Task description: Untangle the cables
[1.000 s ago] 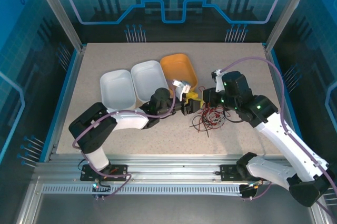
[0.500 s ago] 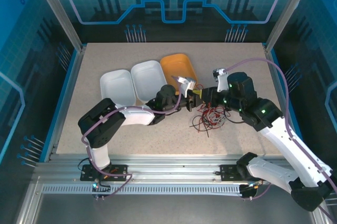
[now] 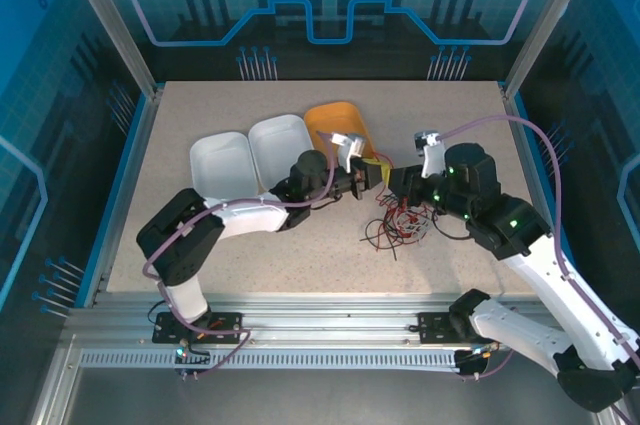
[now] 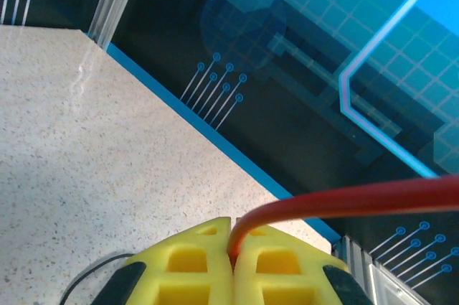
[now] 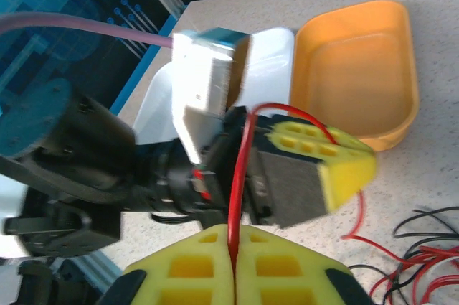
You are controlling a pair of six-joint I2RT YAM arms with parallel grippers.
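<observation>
1. Slip is the nearest risk at the left end effector (image 4: 231, 258). It is pinched fully closed on a red cable (image 4: 344, 201), holding it only at the very tips, so a sharp tug could draw the thin wire free.
2. The right end effector (image 5: 233, 258) is likewise clamped on what looks like the same red cable, close to the left one. With so short a span between them, parting fast could snap it taut and strain the wire.
3. The rest of the cables (image 3: 405, 223) lie in a red-and-black heap on the counter (image 3: 300, 255), just in front of the right end effector — a pull in the wrong direction could cinch a knot or drag the whole heap.
4. The orange tray (image 3: 325, 120) sits just behind the left end effector — a wide swing could knock it.
</observation>
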